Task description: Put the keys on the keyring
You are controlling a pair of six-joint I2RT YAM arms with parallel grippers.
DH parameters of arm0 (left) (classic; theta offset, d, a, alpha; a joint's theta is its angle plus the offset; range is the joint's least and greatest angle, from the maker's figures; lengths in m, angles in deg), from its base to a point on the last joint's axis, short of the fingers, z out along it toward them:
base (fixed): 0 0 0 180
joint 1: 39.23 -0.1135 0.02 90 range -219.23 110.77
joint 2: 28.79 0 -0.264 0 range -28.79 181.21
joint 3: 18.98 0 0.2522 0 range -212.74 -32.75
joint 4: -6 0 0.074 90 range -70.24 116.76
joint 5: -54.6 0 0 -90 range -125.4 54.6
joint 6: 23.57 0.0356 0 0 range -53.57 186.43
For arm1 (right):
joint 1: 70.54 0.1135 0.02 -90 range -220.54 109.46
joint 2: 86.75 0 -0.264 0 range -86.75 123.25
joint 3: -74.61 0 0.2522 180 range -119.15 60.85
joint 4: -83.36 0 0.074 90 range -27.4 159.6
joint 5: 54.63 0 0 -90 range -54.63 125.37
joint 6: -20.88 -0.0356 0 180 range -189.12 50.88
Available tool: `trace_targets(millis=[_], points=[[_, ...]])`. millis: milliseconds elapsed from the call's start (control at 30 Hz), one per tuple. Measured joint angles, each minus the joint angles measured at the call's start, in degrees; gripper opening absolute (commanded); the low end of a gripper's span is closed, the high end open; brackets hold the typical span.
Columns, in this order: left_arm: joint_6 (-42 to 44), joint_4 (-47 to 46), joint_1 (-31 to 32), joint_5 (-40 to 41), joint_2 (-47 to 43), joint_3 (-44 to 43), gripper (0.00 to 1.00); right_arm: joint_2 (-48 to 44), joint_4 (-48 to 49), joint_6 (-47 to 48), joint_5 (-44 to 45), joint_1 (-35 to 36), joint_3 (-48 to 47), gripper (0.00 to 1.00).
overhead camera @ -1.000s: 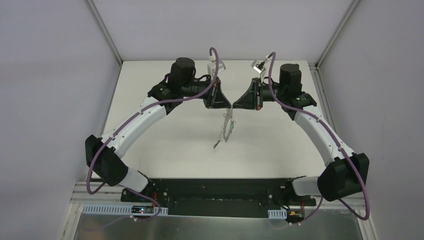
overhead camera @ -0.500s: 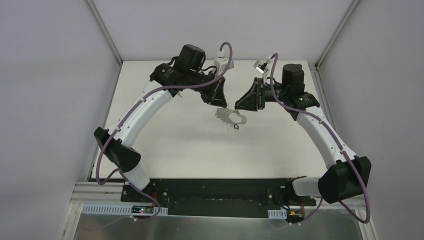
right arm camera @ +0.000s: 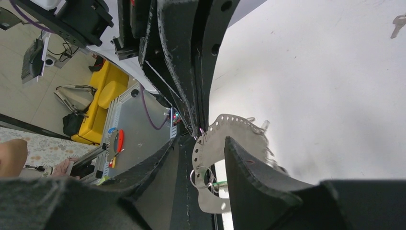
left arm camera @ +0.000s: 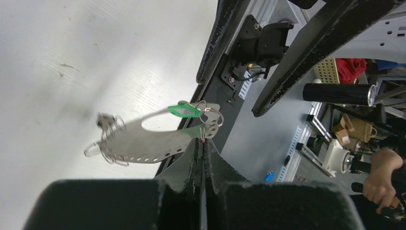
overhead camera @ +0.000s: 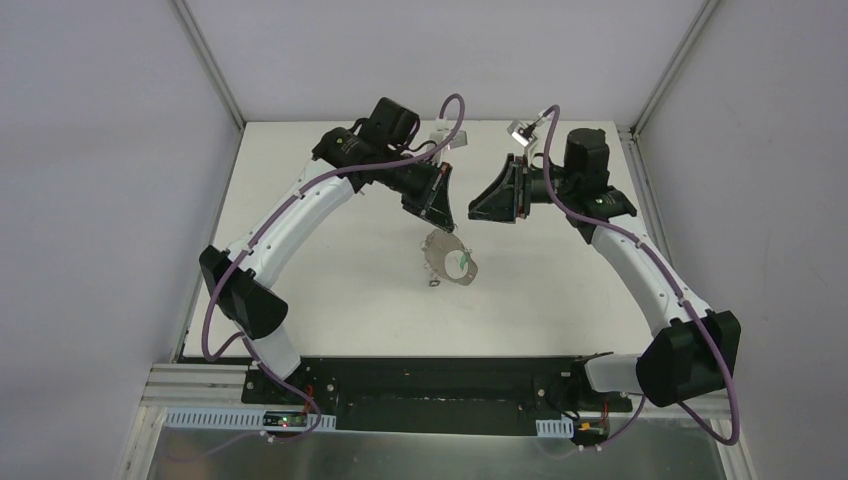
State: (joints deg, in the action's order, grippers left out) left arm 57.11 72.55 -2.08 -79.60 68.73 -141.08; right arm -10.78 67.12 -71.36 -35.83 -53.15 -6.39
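The keyring (overhead camera: 435, 250), a flat grey perforated metal hoop, hangs over the middle of the white table. My left gripper (overhead camera: 447, 222) is shut on its rim. In the left wrist view the jaws (left arm camera: 202, 141) pinch the keyring's band (left arm camera: 143, 143). A green-tagged key (left arm camera: 183, 111) and small split rings hang from that band. My right gripper (overhead camera: 474, 212) is open just right of the left one. From its wrist view, the keyring (right arm camera: 206, 148) shows between its spread fingers without touching them. A loose silver key (right arm camera: 397, 21) lies on the table.
The black base rail (overhead camera: 430, 385) runs along the near table edge. Grey walls close in the left, right and back. The left gripper's black fingers (right arm camera: 184, 62) fill the upper part of the right wrist view.
The right gripper has opened and let go of the keyring. The left arm has swung and turned, so the hoop went from edge-on to face-on beneath its jaws.
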Motion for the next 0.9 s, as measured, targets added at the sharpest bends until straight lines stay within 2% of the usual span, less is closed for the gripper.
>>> trace_targets(millis=[400, 900], points=[[-3.56, -2.01, 0.00, -3.93, 0.00, 1.66, 0.00, 0.02, 5.40, -3.32, -3.26, 2.01, 3.06, 0.39], [-3.78, -3.91, 0.00, -6.40, 0.00, 2.75, 0.00, 0.20, 5.73, -3.13, -4.83, 3.26, 5.22, 0.20]])
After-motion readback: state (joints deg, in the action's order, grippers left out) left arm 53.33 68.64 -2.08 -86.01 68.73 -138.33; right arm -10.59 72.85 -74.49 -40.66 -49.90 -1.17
